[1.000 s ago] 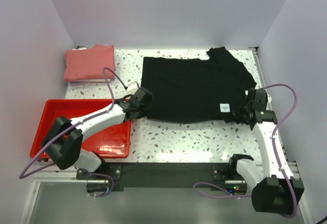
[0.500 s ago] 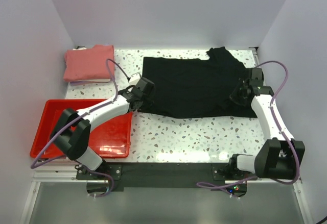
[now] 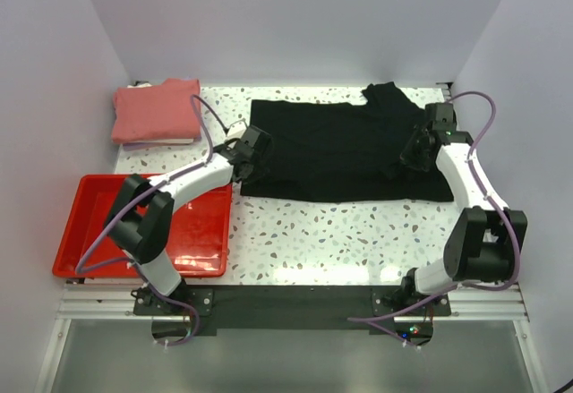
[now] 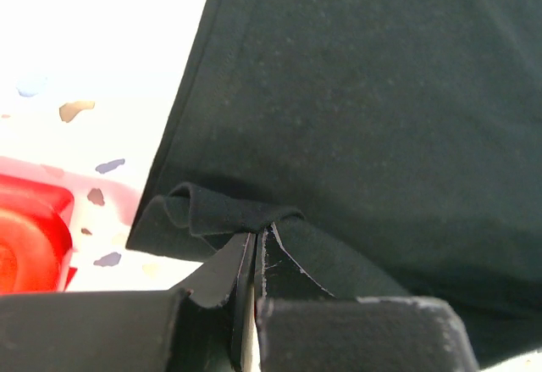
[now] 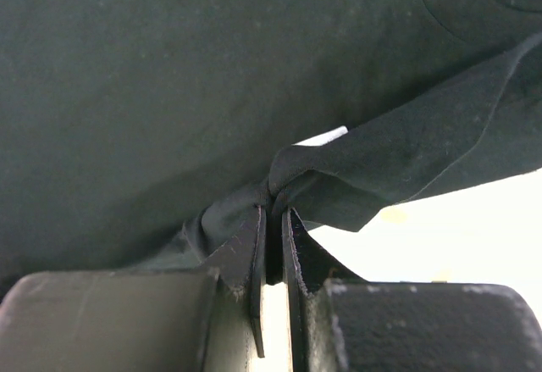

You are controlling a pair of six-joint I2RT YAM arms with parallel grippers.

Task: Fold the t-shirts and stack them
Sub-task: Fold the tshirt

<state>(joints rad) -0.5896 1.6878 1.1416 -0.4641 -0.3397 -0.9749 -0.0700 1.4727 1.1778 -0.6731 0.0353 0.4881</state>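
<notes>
Left gripper (image 4: 254, 245) and right gripper (image 5: 271, 219) each pinch the black shirt (image 3: 345, 151).
Bunched folds sit between the jaws; pink shirt (image 3: 157, 111) lies folded, well apart.

A red plastic tray (image 3: 195, 248) sits at the near-left corner of a white tabletop (image 3: 331, 232) flecked with brown and grey. Plain pale walls (image 3: 295, 17) enclose it on three sides, and a metal rail (image 3: 295, 296) runs along the front edge.

Speckled table (image 3: 304, 241), black t-shirt (image 3: 345, 156) spread, pink t-shirt (image 3: 157, 111) folded, red tray (image 3: 188, 250)
</notes>
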